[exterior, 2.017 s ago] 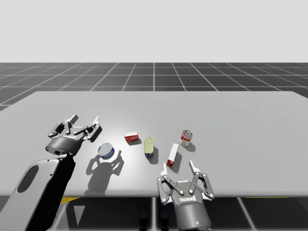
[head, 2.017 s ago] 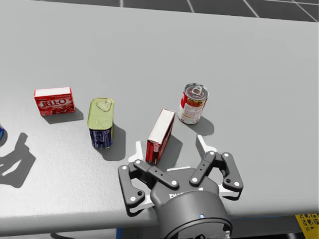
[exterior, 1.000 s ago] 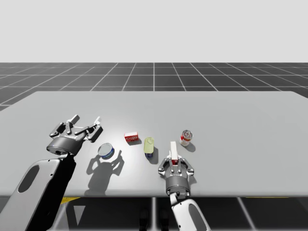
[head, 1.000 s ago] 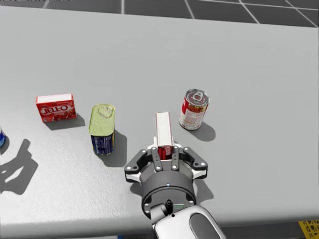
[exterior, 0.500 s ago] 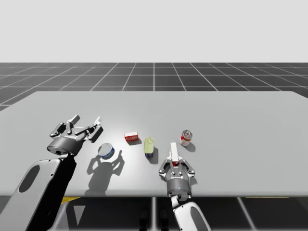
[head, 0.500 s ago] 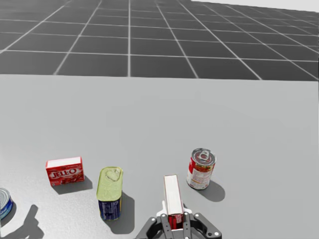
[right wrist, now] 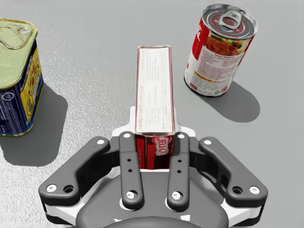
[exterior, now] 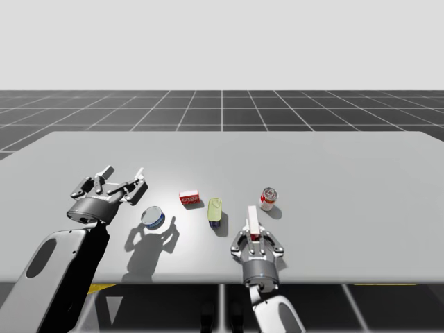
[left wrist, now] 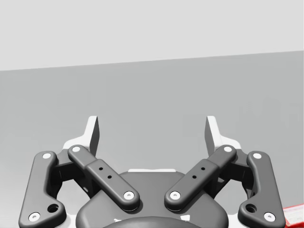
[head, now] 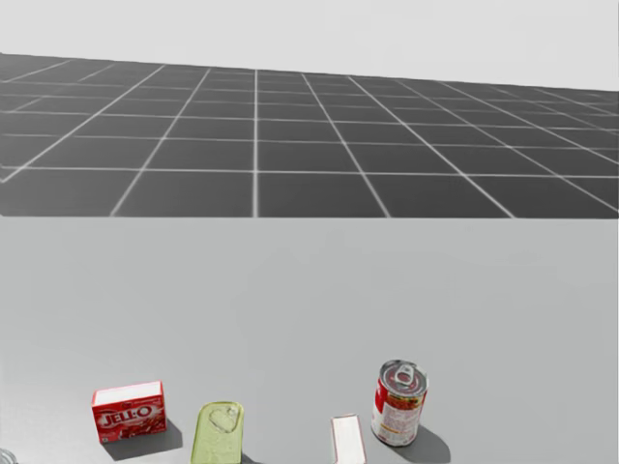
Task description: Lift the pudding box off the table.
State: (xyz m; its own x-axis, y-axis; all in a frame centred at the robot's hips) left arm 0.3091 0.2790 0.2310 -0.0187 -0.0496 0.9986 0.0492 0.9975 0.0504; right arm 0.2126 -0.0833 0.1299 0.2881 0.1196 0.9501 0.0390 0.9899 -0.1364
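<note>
The right gripper (right wrist: 153,124) clamps the narrow red-and-white cardboard box (right wrist: 153,90) near the grey table (exterior: 347,173)'s front edge, between a red round can (right wrist: 219,50) and a blue oblong can (right wrist: 16,71); the left gripper (left wrist: 152,135) gapes.

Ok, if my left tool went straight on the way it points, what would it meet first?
Nothing stands in that line: between and ahead of the open left tool lies bare grey tabletop. Angled slightly down, it might eventually meet that surface itself.
</note>
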